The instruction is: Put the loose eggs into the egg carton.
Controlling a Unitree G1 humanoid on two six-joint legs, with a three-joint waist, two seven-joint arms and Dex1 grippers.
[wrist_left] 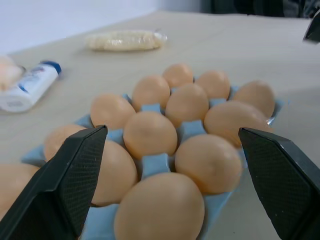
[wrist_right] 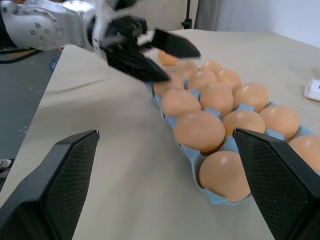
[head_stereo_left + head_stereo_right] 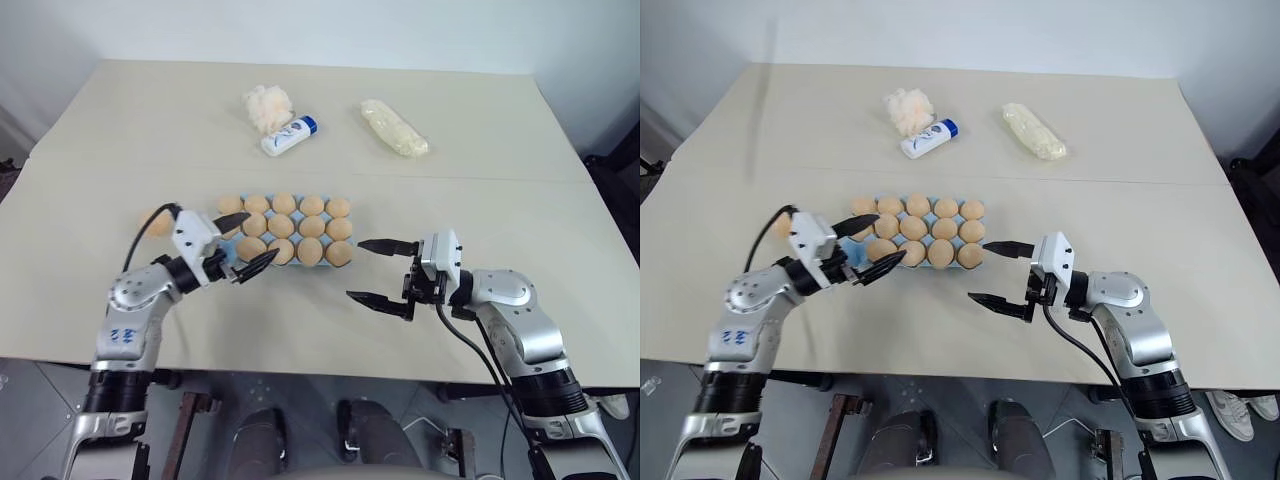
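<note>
While both hands hang above the tabletop, each has its two black fingers spread wide and grips nothing. The left hand sits over the left end of the egg carton, pointing toward the right; the right hand sits just beyond the carton's right end, pointing toward the left, clear of the eggs.

The head views show the light blue carton in the middle of the tabletop with three rows of five cups, each visible cup but the front-left one filled by a tan-orange egg. One loose egg lies on the tabletop just left of the carton, partly hidden behind the left hand's cable.

The left wrist view adds detail the head views lack: blue cup dividers between the eggs, and several eggs directly between the fingers.

The right wrist view shows the carton lengthwise, with the left hand at its far end.

Farther back lie a fluffy cream-orange puff, a white-and-blue bottle touching it, and a pale wrapped bundle well apart to the right.
</note>
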